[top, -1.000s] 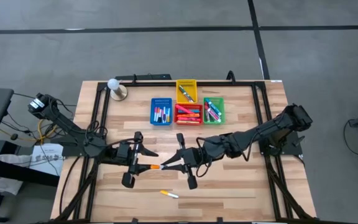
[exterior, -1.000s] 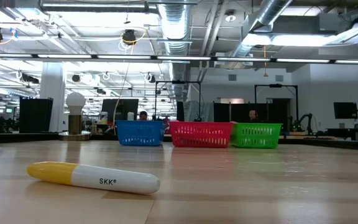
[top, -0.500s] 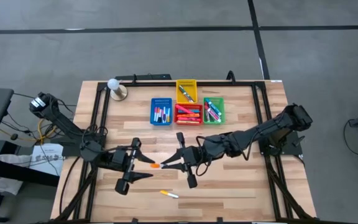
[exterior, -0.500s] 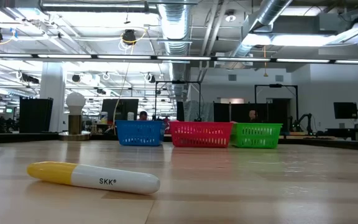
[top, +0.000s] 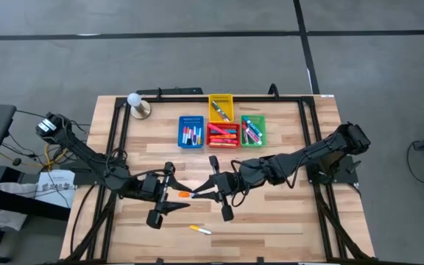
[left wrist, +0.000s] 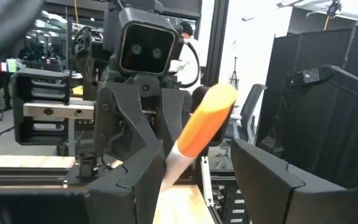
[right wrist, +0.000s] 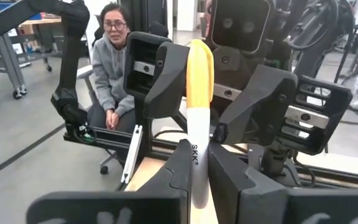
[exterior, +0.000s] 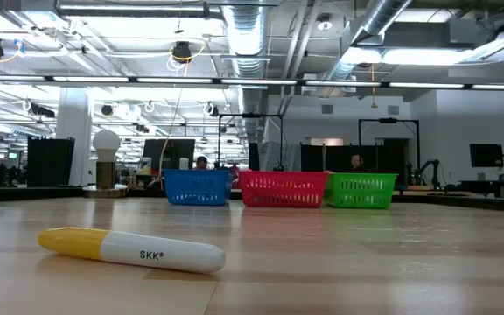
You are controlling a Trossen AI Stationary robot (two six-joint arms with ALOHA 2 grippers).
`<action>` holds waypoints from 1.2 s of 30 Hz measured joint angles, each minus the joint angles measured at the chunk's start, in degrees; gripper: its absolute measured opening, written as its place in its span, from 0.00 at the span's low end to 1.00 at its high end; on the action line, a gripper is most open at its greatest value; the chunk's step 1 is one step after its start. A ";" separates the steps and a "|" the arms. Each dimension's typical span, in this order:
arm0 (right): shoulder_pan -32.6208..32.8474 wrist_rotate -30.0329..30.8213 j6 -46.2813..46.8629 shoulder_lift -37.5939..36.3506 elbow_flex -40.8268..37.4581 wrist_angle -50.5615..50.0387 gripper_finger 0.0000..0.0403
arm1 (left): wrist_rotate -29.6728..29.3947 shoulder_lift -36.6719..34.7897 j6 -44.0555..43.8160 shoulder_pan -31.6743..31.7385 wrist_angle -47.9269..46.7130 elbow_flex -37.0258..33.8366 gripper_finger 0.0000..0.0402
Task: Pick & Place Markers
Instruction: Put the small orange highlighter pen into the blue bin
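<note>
Handover mid-counter: an orange marker [top: 185, 195] is clamped by its white end in the right pincer [top: 197, 196], seen closed on the barrel in the right wrist view [right wrist: 199, 158]. The left pincer [top: 169, 194] is facing it, fingers spread apart either side of the orange cap, nothing gripped. From the left wrist view the marker [left wrist: 199, 132] is seen sticking out of the right arm's fingers, cap end forward.

Done, judging by the layout: four bins at the back of the counter [top: 285, 221] are already loaded. The blue bin [top: 191, 132], red bin and green bin each hold several markers, the yellow bin only one or two, apparently sorted roughly by colour, though single colours are too small to be confirmed.

Left: the orange marker is held above the counter and not yet binned. One yellow marker [top: 199, 230] is lying loose on the front of the counter, near the edge, well apart from both arms; it is seen close up in the low view [exterior: 131, 249], flat on the wood. No other loose markers are visible. Task is judged nearly complete: two placements outstanding.
</note>
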 joint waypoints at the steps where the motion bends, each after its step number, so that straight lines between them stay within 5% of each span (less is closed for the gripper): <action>1: 0.00 0.02 0.00 0.00 0.00 0.00 0.06 | -0.08 0.06 0.02 0.25 0.31 0.00 0.47; 13: -0.22 0.59 1.12 0.24 -0.02 -0.15 0.06 | -2.19 0.08 -0.17 2.37 2.02 0.02 0.37; 24: 0.00 3.33 3.21 0.24 -0.02 -0.42 0.16 | -2.85 0.06 -0.22 2.37 1.95 0.02 0.10; 36: -0.02 8.18 8.71 0.22 0.02 -7.65 0.46 | -3.20 -2.53 0.02 2.39 0.45 0.00 0.10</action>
